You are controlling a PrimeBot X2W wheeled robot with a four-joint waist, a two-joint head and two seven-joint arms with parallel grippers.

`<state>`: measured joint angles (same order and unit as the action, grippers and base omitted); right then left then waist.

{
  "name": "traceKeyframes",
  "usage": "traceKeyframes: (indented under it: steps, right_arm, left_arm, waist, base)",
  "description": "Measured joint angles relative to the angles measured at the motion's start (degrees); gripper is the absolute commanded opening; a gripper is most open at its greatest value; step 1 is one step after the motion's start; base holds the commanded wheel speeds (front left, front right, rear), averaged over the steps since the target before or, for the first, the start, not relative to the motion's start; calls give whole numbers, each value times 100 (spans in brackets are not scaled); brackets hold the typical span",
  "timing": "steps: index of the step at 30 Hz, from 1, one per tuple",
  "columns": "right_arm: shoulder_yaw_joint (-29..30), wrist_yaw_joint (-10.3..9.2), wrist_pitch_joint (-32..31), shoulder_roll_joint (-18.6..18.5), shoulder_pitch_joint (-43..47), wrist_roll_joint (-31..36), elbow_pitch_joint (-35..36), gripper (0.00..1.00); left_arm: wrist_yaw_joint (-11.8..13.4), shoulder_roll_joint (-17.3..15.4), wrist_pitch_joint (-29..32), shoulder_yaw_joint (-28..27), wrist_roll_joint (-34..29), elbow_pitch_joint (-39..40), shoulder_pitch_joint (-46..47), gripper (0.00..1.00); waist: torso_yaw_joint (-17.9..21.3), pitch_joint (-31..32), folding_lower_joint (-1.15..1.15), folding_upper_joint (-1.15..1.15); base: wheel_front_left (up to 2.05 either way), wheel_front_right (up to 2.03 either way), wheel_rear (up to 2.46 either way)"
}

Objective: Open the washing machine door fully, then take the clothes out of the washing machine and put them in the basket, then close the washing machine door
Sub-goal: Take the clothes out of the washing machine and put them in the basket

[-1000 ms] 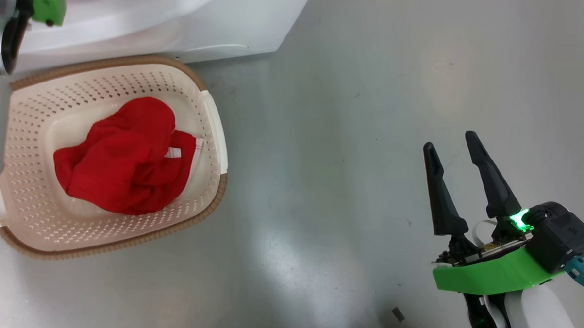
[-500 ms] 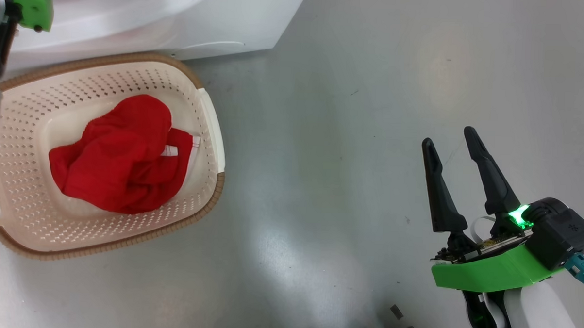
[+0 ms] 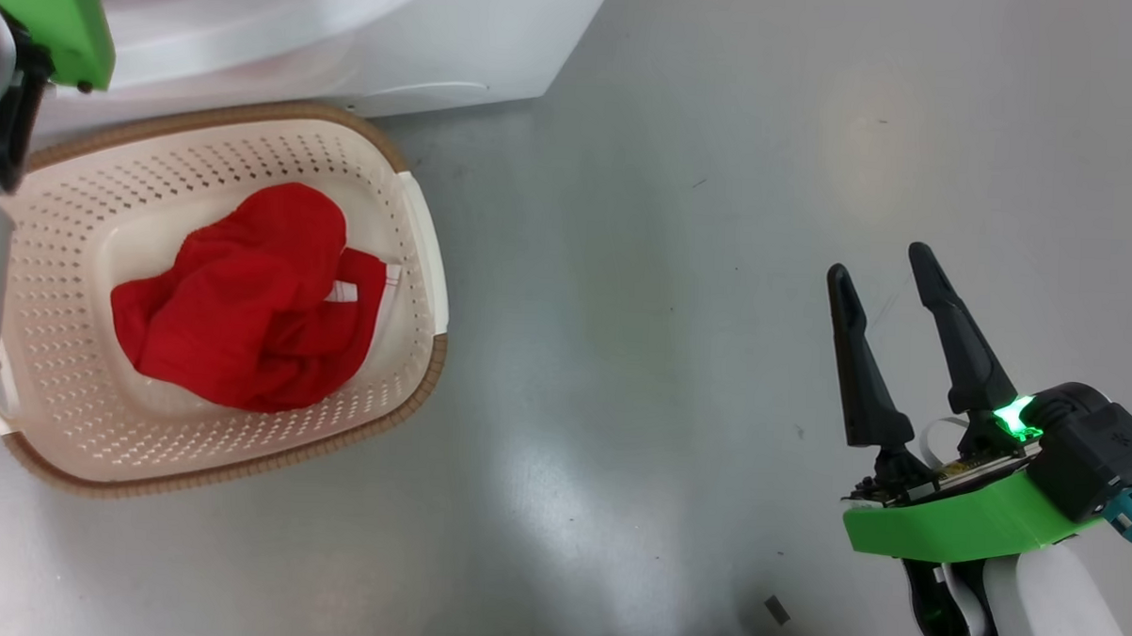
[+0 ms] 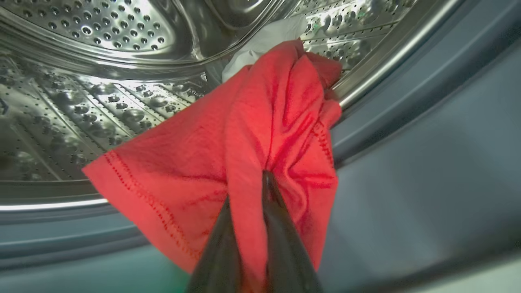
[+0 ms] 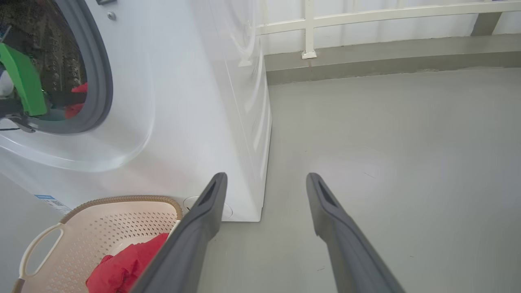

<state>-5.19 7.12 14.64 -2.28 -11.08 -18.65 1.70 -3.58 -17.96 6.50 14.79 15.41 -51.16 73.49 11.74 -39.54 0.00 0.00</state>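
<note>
**Left gripper [image 4: 251, 191] shut on red garment [image 4: 252, 118] in the drum [image 4: 101, 36]**

Pinch sits inside the washing machine [image 5: 195, 101] (white piece [image 4: 264, 38] behind). More red clothes [image 3: 247, 297] lie in the basket [image 3: 422, 256] just beside it. Right gripper [image 3: 879, 263] spread wide over the floor [image 3: 670, 312].

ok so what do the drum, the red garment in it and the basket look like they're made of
Washing machine drum: bright polished metal, likely stainless steel; mirror glints, punched holes.
Red garment: soft knit fabric, matte, probably cotton-like; it folds and shows stitched hems.
Basket: cream moulded plastic, slight sheen, perforated walls; its brown rim looks woven but may be plastic too.
</note>
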Motion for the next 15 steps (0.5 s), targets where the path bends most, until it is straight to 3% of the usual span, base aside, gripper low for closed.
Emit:
traceKeyframes:
  steps: [9, 15]
  right_arm:
    - [57, 0, 0, -1, -3, 0, -7, 100]
    - [90, 0, 0, -3, -7, 0, -16, 100]
  left_arm:
    - [34, -110, -661, -224, 267, 833, -664, 0]
    - [202, -163, -839, -366, 413, 1590, -1254, 0]
  waist:
    - [-155, 39, 0, 0]
    - [-243, 103, 0, 0]
  base:
    - [0, 0, 0]
    - [0, 0, 0]
